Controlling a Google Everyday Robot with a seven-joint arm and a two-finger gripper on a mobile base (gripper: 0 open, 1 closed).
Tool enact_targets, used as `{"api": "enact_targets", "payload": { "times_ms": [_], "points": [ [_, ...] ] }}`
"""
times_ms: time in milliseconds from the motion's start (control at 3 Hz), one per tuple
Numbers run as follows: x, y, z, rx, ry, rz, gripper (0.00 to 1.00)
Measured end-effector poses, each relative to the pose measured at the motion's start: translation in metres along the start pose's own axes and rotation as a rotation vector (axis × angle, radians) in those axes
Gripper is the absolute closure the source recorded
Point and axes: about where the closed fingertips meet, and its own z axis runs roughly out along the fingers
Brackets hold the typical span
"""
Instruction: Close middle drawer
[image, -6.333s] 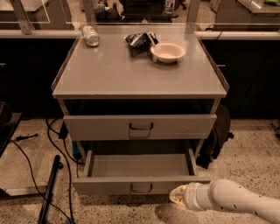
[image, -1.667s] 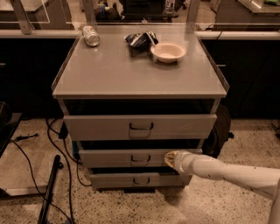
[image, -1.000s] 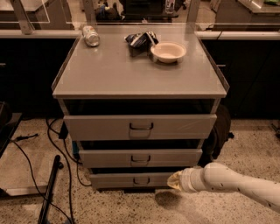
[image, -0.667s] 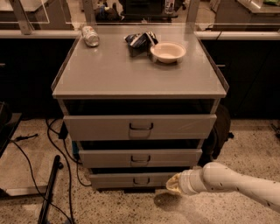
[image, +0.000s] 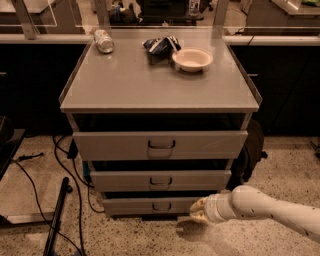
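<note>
The middle drawer (image: 161, 180) is the low grey front with a small dark handle, between the tall top drawer (image: 160, 145) and the narrow bottom drawer (image: 150, 205). It sits pushed in, and its tray floor is hidden. My gripper (image: 198, 210), at the end of the white arm (image: 265, 206), hovers low at the right end of the bottom drawer's front, below and right of the middle drawer and apart from it.
On the cabinet top (image: 125, 85) lie a can (image: 104, 41), a crumpled dark bag (image: 159, 47) and a white bowl (image: 192, 59). Black cables (image: 75, 200) and a dark pole (image: 56, 215) lie on the floor at the left. A dark bag (image: 250, 155) leans by the cabinet's right side.
The middle drawer stood pulled far out and is now pushed in. My gripper, which was against its front, has dropped away to the bottom drawer's right end and has drifted slightly left.
</note>
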Motion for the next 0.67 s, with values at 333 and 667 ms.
{"api": "enact_targets", "payload": {
  "times_ms": [333,667],
  "points": [
    [0.0,0.0,0.0,0.0,0.0,0.0,0.03],
    [0.0,0.0001,0.0001,0.0,0.0,0.0,0.0]
  ]
}}
